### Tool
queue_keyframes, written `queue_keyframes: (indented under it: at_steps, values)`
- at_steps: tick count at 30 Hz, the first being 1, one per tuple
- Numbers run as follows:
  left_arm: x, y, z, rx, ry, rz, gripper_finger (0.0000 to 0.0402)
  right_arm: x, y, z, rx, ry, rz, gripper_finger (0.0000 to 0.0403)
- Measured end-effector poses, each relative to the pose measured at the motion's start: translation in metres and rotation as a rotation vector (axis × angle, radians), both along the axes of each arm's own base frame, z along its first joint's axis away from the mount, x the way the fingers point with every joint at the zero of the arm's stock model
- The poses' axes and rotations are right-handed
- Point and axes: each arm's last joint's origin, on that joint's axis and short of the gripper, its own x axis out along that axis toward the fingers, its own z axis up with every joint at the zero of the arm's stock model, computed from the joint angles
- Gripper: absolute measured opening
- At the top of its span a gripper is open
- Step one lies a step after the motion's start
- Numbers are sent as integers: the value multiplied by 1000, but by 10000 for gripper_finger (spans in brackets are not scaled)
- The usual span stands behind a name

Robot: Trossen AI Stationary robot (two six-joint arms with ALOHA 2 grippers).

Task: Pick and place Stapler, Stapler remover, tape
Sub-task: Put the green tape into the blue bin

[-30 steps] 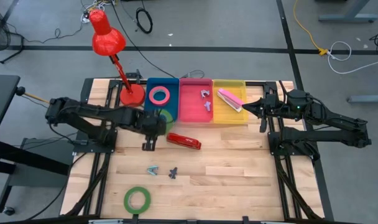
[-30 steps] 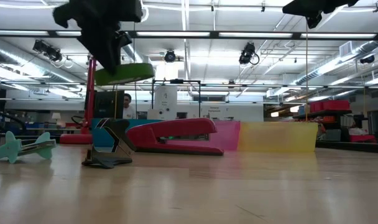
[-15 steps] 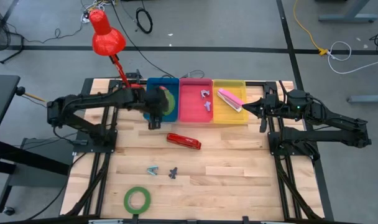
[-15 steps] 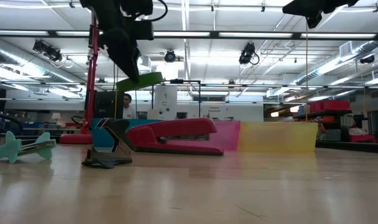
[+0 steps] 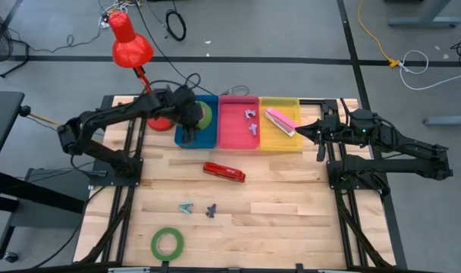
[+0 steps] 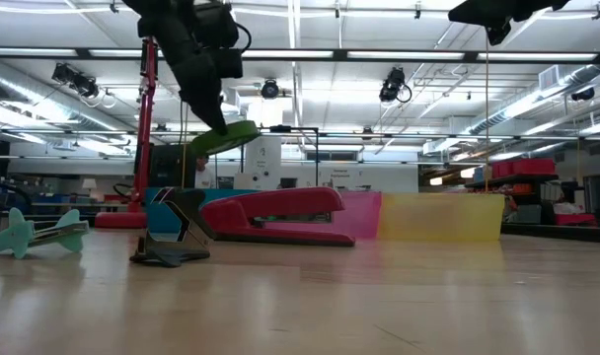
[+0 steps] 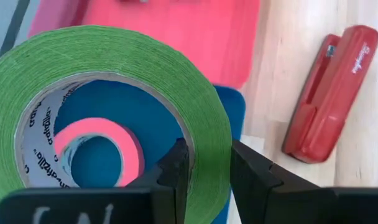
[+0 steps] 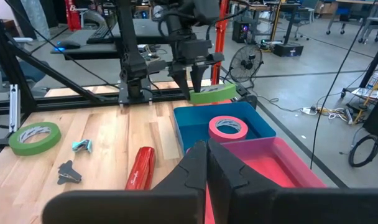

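My left gripper (image 7: 204,171) hangs over the blue bin (image 5: 186,139), its fingers (image 7: 176,168) clamped across the band of a green tape roll (image 7: 114,56). My left wrist view looks through the roll's open centre to a pink tape roll (image 7: 124,140) lying flat on the bin floor; from above, my arm covers most of that. Grey print runs round the green roll's inner core (I can make out only part of it, something like "cadillac"). The red stapler (image 7: 329,93) carries a cursive brand mark I cannot read.

The low view shows the held roll (image 6: 224,137) tilted, well above the table (image 5: 291,205). My right wrist view shows it (image 8: 212,93) above the bin's far end.

A second green roll (image 5: 167,243) lies flat near the table's front edge, with two staple removers (image 5: 197,208) between it and the stapler (image 5: 224,172). Bare wood lies open around them.

My right gripper (image 5: 300,131) waits by the yellow bin (image 5: 280,140), fingers together, holding nothing.
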Motion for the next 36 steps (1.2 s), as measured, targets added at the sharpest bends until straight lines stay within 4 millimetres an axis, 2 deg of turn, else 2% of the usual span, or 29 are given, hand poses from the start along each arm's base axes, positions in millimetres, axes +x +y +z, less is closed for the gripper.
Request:
queue_keyframes:
  at_steps: [5, 23, 36]
  values:
    - [5, 6, -11, -33, 30, 2, 99, 0, 0, 0, 0, 1, 0, 9]
    - [34, 25, -82, -123, 231, -19, 101, 0, 0, 0, 0, 1, 0, 9]
    - [36, 26, -88, -132, 246, -19, 107, 0, 0, 0, 0, 1, 0, 9]
